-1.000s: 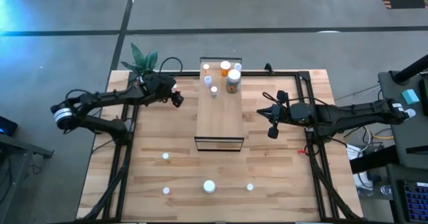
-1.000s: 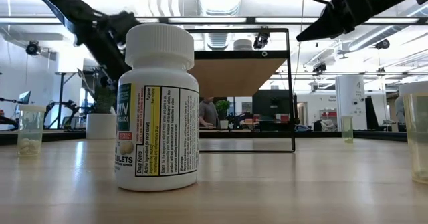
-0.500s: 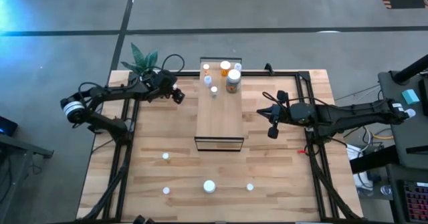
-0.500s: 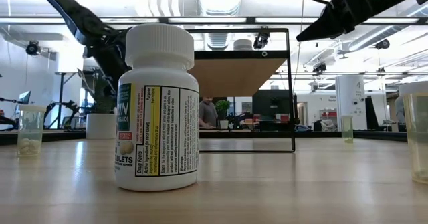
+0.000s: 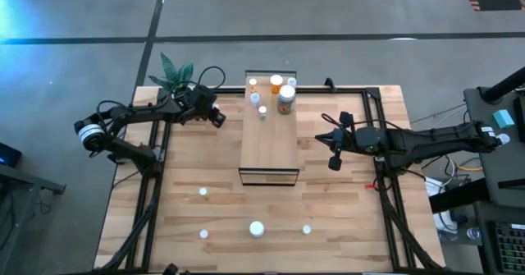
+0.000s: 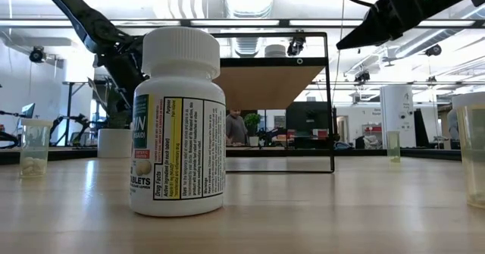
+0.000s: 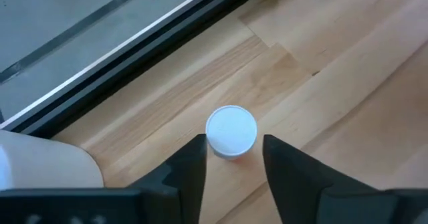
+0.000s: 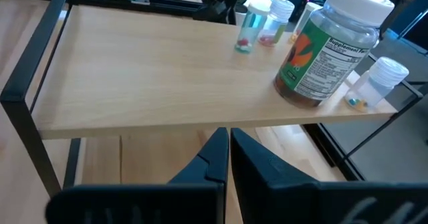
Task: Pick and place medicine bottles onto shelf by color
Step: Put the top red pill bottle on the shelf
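My left gripper (image 5: 217,117) is open at the table's far left, beside the shelf (image 5: 270,135). In the left wrist view, my left gripper (image 7: 233,141) stands over a small white-capped bottle (image 7: 231,130) with an orange body. The bottle is upright on the table, and one finger is on each side without touching it. My right gripper (image 5: 333,152) is shut and hovers to the right of the shelf; its wrist view shows the shut gripper (image 8: 229,136) facing the shelf top (image 8: 154,77). Several bottles stand at the shelf's far end, among them an amber jar (image 8: 328,47).
A white plant pot (image 7: 40,167) stands close to the left gripper, and its plant (image 5: 174,72) is at the table's far left corner. Several white-capped bottles stand near the table's near edge, including a large white one (image 6: 178,121) and a small clear one (image 5: 203,192). Black frame rails (image 5: 156,168) run along both sides.
My left arm has drawn in, and its gripper has shifted slightly toward the table's far edge, then held still. My right arm has kept still.
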